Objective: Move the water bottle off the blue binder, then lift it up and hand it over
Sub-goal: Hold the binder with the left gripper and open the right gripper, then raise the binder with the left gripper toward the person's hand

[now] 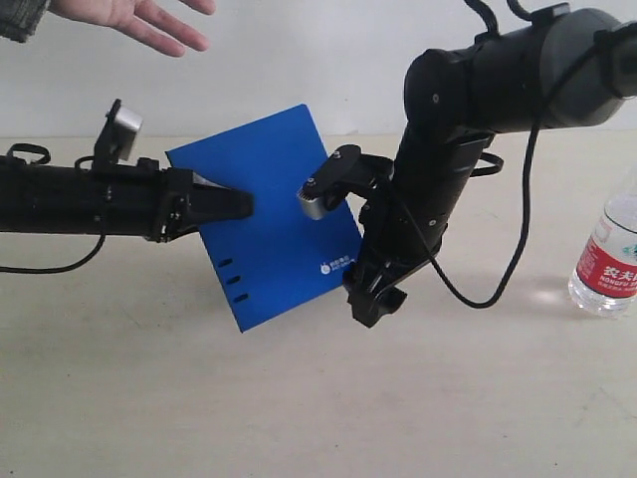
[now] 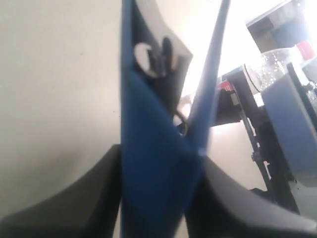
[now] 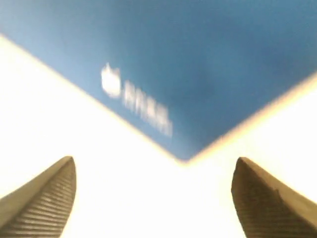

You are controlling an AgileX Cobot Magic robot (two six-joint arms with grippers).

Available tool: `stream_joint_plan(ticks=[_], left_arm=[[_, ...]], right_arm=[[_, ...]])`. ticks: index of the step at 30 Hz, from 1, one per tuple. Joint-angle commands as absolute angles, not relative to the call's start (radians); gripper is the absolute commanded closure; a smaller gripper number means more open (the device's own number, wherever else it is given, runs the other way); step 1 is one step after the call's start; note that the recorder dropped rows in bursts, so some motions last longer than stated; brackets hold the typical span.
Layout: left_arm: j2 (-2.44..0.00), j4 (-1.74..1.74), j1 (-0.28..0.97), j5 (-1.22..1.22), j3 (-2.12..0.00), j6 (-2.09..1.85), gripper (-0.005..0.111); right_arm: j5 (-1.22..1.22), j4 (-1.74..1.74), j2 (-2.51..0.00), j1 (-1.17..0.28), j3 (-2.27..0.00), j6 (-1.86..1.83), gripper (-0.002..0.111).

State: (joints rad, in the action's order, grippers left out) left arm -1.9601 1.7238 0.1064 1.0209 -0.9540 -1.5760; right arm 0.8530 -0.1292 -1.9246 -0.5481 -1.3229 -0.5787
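Watching from across the room, the left gripper (image 1: 242, 205) is clamped onto the blue binder (image 1: 261, 179) along one edge. In its wrist view the dark fingers (image 2: 84, 203) squeeze the binder (image 2: 148, 163) from both sides, and the covers splay apart a bit past the fingertips. The right gripper (image 1: 370, 307) points downward on the opposite side, right by the binder corner that carries the small white logo (image 1: 338, 266). Its jaws are spread wide with nothing between them. From its own camera that corner of the binder (image 3: 198, 64) sits just ahead of the gap between the two ribbed fingers (image 3: 44, 198). The water bottle (image 1: 607, 261) is off the binder, standing upright on the table (image 1: 299, 418) — well away from the right gripper on its outer side, and neither arm touches it. Someone's open hand (image 1: 139, 22) hangs above the left arm, fingers spread, well apart from the binder. Can't tell whether the binder is actually clear of the tabletop.
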Motion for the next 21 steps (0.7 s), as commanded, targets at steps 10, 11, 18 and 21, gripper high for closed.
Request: stream_joint_plan(ticks=[10,11,18,21], left_arm=[[-1.864,1.637,0.080,1.076,-0.942,-1.560,0.102],[-1.856,1.637,0.080,1.076,-0.931,-1.560,0.102],[-1.765,1.687,0.080,1.059,-0.836,-1.608,0.102],[-1.714,1.744,0.080,1.020,-0.820,-1.645,0.102]], right_arm=[[0.864,0.042,-1.917,-0.547,-1.327,-0.455,0.110],[0.857,0.040,-1.917,-0.545,-1.327,-0.424,0.107],[0.851,0.044,-1.915,-0.525,-1.327,-0.362,0.109],[0.824,0.051,-1.899,-0.520,-1.327,-0.308,0.109]])
